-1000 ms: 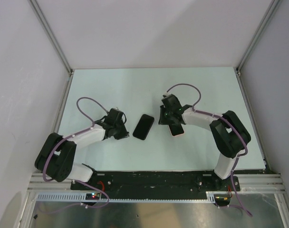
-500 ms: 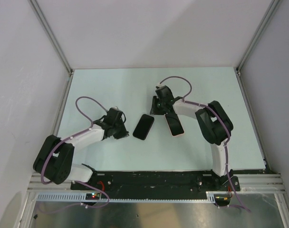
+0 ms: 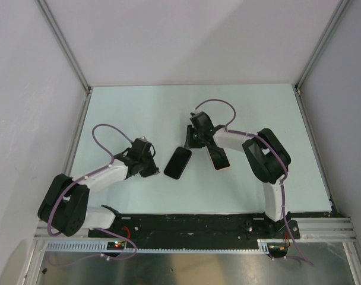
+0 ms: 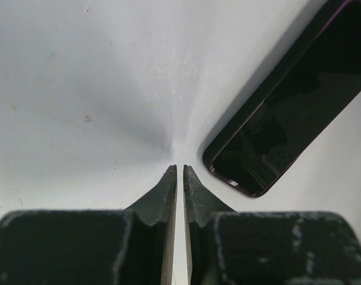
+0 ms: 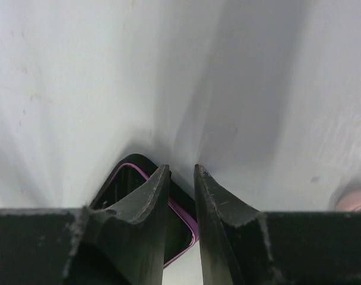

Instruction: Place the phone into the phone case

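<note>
Where the left arm reaches in low over the pale table (image 3: 139,113), the left gripper (image 4: 180,168) sits close above the surface with its fingers (image 4: 160,199) drawn together to a thin slit, holding nothing. Its tips point at bare table just beside the near corner of the phone (image 3: 178,162), close to it but not touching as far as I can see. The phone lies flat, dark and glossy side up, slanted so that its near end leans left and its far end leans right. At that far end the right gripper (image 5: 181,168) is down low, jaws only narrowly parted. One of its fingers (image 5: 139,205) covers a rounded corner of the phone, where a thin purple line runs inside the black edge. Whether the finger presses on that corner or only hovers over it I cannot tell; nothing is pinched between the jaws. Just to the right lies another phone (image 3: 218,157), dark with a pink rim, flat and slanted the other way. Its far end is near the phone's far end, and the two are apart; the first phone is already in its black case, not fully pressed in at the far end
</note>
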Robot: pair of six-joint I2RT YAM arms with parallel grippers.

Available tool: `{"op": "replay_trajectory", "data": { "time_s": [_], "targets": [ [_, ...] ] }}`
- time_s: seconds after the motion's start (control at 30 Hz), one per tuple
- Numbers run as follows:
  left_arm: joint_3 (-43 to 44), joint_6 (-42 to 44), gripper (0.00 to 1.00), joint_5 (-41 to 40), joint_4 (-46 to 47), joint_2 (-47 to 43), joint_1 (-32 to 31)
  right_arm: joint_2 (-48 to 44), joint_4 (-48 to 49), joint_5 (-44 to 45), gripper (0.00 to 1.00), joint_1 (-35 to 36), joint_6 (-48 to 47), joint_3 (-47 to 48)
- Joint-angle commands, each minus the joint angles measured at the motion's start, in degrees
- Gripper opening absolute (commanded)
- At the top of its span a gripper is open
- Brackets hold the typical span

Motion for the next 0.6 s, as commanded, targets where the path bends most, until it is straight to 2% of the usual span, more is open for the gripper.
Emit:
{"op": "replay_trajectory", "data": {
  "time_s": [0.0,0.2,0.33,0.57],
  "targets": [
    [1.06,1.83,0.12,-1.71,0.32,-0.6,-0.07,-6.34,-3.93,-0.27,0.28,3.87,4.14,-7.06],
    [1.6,3.18,0.13,-2.54,-0.84,-1.28,0.08,-13.24,-1.22,0.63,0.28,6.77,7.42,-16.61],
    [2.58,3.91,0.14,-1.94,-1.58,-1.33,0.06,-16.76,-0.95,3.51,0.29,6.22,7.34,-19.88],
    [2.37,4.25,0.15,-1.15,-2.33,-3.26,0.1,-21.44,-0.79,3.61,0.41,4.33,4.05,-20.87]
  ]
}}
